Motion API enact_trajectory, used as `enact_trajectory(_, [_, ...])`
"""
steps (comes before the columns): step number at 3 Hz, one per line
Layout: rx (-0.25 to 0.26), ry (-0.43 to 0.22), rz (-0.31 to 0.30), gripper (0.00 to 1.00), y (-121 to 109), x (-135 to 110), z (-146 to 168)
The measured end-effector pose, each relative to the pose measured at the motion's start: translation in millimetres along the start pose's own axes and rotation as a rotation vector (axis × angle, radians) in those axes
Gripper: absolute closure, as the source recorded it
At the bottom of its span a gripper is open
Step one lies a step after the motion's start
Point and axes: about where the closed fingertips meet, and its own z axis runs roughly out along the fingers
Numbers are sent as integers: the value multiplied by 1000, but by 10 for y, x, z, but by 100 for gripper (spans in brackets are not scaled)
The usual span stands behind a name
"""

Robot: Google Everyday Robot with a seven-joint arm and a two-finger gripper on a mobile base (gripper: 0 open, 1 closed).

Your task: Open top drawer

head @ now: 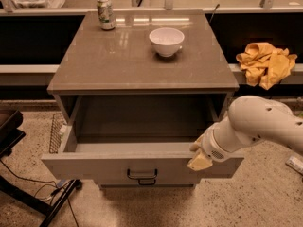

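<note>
Camera view, looking down over the front edge of the desk (132,65). Pulled well out from under that front edge: the top drawer (94,168), wide, grey and tall-fronted, with a small black bar handle (142,174) at centre and a plain grey inside, nothing seen in it.

Set against the upper rim of the drawer front, below the desk's front right corner: the gripper (200,161), on a white arm (265,124) reaching in from the right. Cannot tell whether spread or closed on the rim.

Probably close to the end of the pull. To finish well: draw straight away from the front edge, level, with no sideways drag, since a pull so far off-centre could skew the drawer on its runners. Ease off before the stops.

Towards the back edge: a white bowl (166,41); near the back left corner, a can (105,13).
</note>
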Motion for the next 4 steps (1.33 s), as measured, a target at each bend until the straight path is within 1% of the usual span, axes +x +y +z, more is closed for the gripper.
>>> enact_trajectory(2, [60, 21, 61, 100, 251, 64, -266])
enact_trajectory(3, [94, 24, 99, 100, 380, 67, -465])
enact_trajectory(4, [94, 24, 99, 100, 380, 67, -465])
